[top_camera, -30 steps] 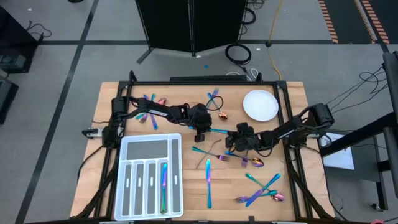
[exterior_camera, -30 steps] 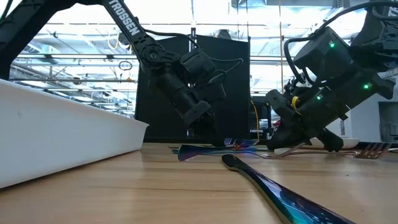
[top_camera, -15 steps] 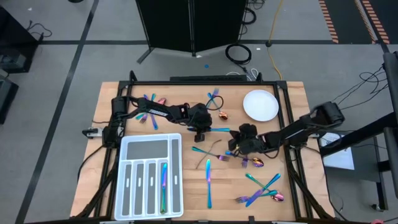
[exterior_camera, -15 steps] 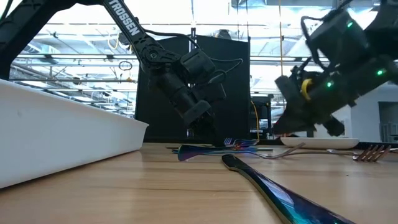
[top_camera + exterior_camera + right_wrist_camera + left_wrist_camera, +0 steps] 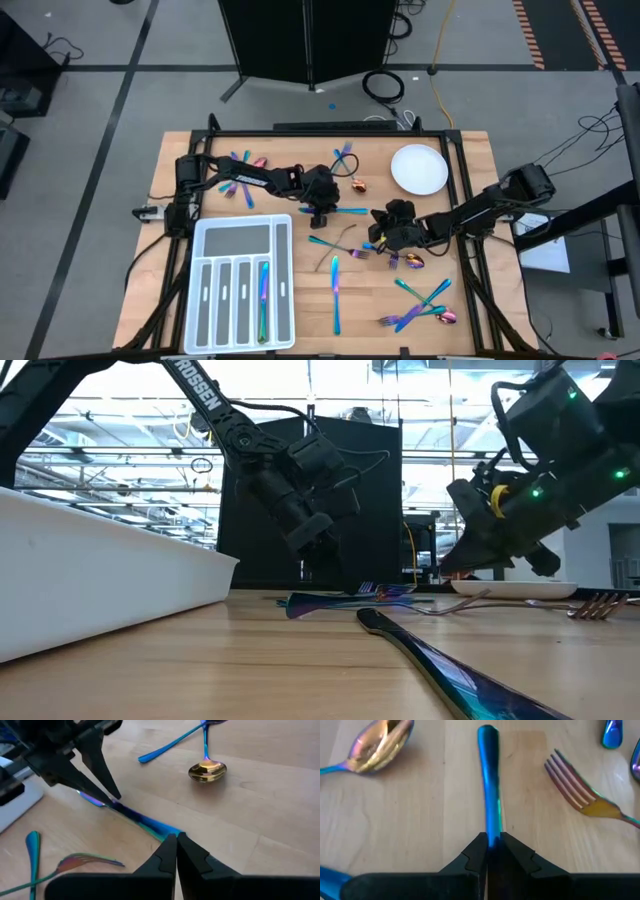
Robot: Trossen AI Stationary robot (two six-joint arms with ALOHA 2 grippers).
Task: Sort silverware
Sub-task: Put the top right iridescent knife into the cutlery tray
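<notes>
The left hand [image 5: 490, 851], clamped on a slim blue-teal metal utensil [image 5: 489, 780], has lifted slightly off the wooden counter [image 5: 300, 320] beyond the white plastic tray [image 5: 240, 285]; the right hand [image 5: 176, 841], closed empty, has backed away.

**Gleaming metal on pale wood**

Glossy iridescent metal on the blue handle [image 5: 489, 780], mirror-smooth. Coppery sheen in the spoon bowl [image 5: 379, 745], polished. Matt pale wood grain across the table [image 5: 470, 300]. Smooth white plastic on the tray [image 5: 240, 233]. Matt black fingers [image 5: 470, 860] clamping that handle.
</notes>
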